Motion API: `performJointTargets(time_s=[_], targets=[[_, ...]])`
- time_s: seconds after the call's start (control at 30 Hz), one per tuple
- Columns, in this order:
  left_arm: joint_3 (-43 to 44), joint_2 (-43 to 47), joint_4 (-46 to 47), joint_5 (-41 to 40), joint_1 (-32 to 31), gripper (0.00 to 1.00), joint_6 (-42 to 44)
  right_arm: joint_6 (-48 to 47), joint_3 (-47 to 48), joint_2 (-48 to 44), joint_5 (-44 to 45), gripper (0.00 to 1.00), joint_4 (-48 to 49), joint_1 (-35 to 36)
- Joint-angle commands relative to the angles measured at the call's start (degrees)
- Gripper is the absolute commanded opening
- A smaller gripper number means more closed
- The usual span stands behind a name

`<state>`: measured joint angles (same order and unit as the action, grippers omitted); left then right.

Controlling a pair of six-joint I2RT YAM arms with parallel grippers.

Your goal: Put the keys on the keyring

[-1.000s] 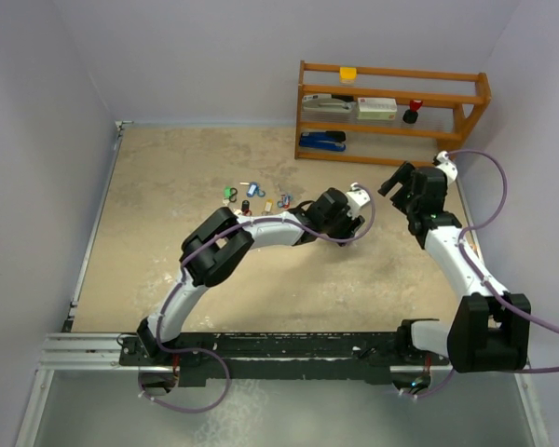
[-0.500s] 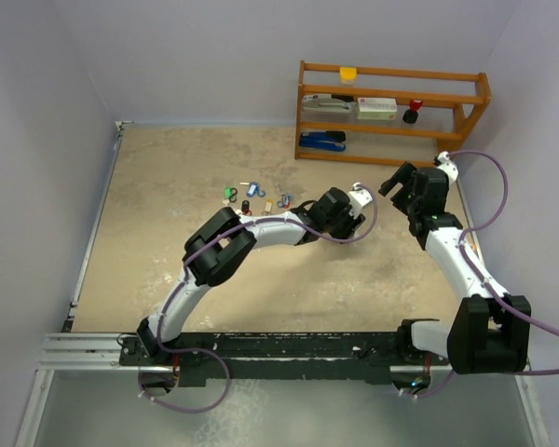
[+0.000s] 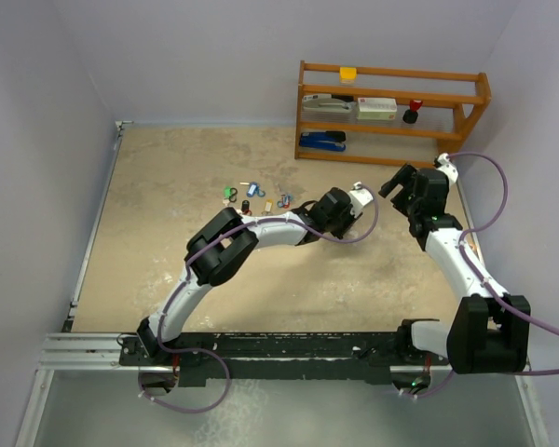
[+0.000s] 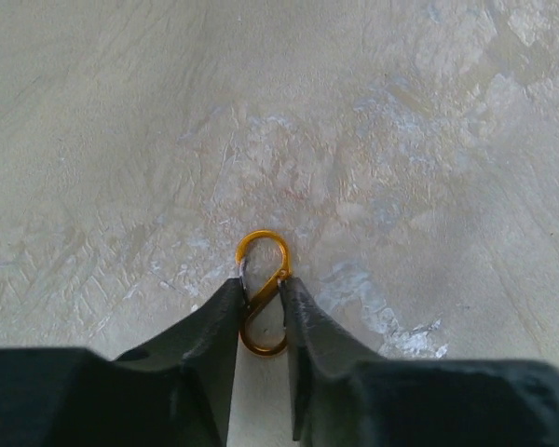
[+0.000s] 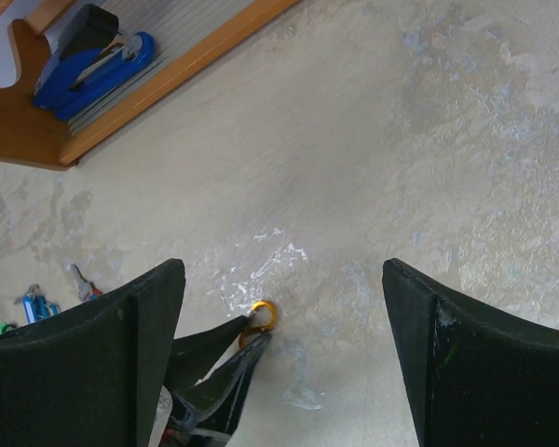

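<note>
An orange S-shaped keyring point(image 4: 262, 298) lies flat on the mottled table. My left gripper point(image 4: 262, 282) stands over it with one dark finger pressed against each side of its middle, so it is shut on the keyring. In the right wrist view the keyring point(image 5: 263, 315) shows at the tips of the left fingers point(image 5: 225, 358). My right gripper point(image 5: 281, 270) hovers above, wide open and holding nothing. In the top view the left gripper point(image 3: 352, 207) reaches to the table's middle right and the right gripper point(image 3: 397, 182) sits just beyond it. The keys point(image 3: 256, 196), small with coloured heads, lie scattered to the left.
A wooden shelf point(image 3: 391, 112) stands at the back right with a blue stapler point(image 3: 321, 141), a white box point(image 3: 376, 108), a yellow item and a red-and-black item. The stapler point(image 5: 93, 56) and two keys point(image 5: 37, 305) also show in the right wrist view.
The left gripper's jaws have narrowed onto the keyring, and its wrist has edged slightly towards the back. The right arm has barely moved.
</note>
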<state>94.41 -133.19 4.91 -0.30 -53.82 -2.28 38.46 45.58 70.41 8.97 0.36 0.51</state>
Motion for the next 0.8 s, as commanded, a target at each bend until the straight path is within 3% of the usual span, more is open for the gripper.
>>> performJointTargets(time_s=[0.0,0.1,0.6,0.77], targets=[[0.77,-1.92,-2.90,-0.43,-0.36,0.14,0.62,0.48,-0.11,-1.31,-0.79,0.89,1.75,-0.38],[0.03,-1.06,-2.85,-0.86,-0.39,0.00,0.63,0.42,-0.15,-1.18,-1.04,0.89,1.83,-0.38],[-10.79,12.41,1.07,-7.34,0.52,0.00,-0.24,-3.30,0.48,1.57,-3.64,0.88,2.52,-0.42],[-15.09,17.64,2.53,-9.30,2.14,0.00,-1.67,-6.34,2.07,5.49,-9.62,0.87,1.84,-0.29]])
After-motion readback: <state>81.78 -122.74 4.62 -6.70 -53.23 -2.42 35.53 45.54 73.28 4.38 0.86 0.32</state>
